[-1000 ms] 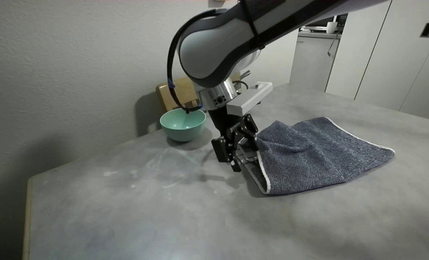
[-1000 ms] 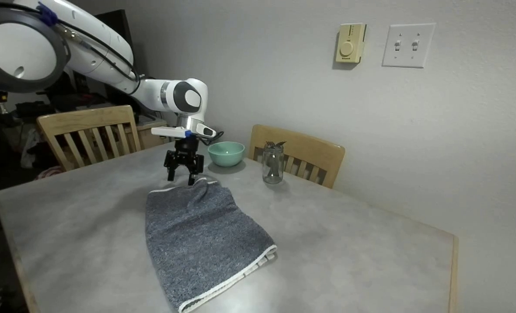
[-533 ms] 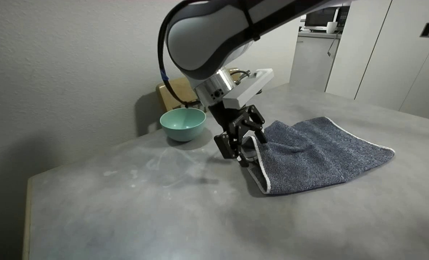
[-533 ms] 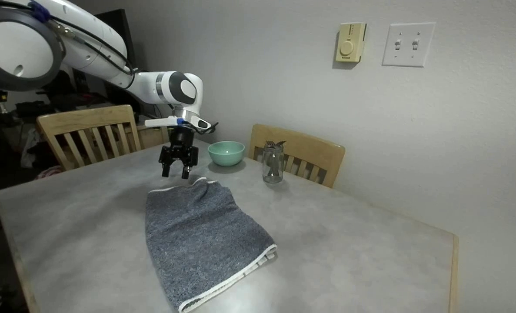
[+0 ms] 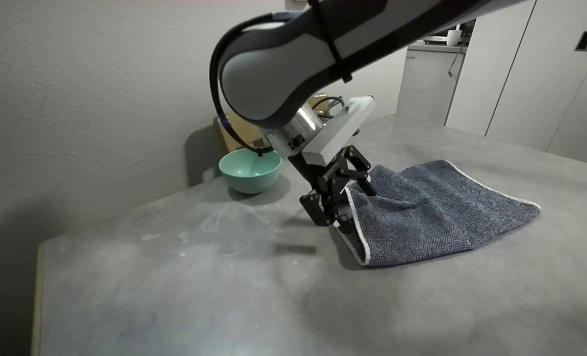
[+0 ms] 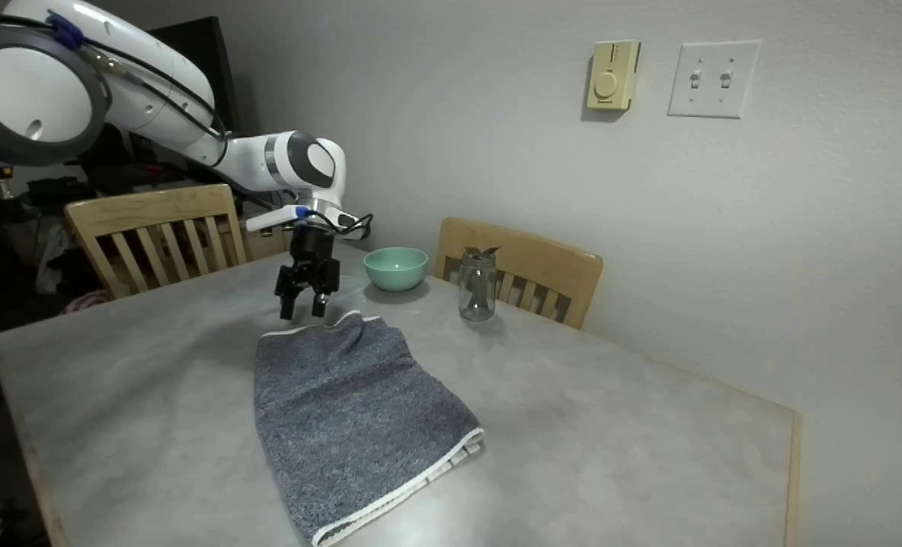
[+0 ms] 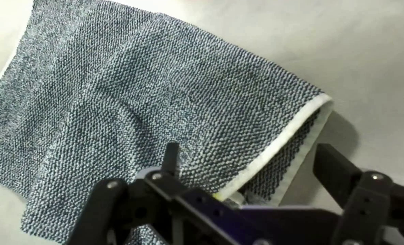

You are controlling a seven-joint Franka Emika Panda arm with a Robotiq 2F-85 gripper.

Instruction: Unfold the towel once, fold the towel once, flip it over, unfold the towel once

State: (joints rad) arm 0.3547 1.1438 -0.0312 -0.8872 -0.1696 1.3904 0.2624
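We're hovering the empty, spread gripper (image 6: 303, 309) at eleven o'clock from the folded towel (image 6: 359, 425), final unfolding apparently remaining.

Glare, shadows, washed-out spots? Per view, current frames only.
In an exterior view, glare on the smooth grey tabletop beside the blue-grey terry towel; in an exterior view, the pale textured wall is darkest at lower left; in the wrist view, tabletop washed out near the top, shadow beside the towel's corner.
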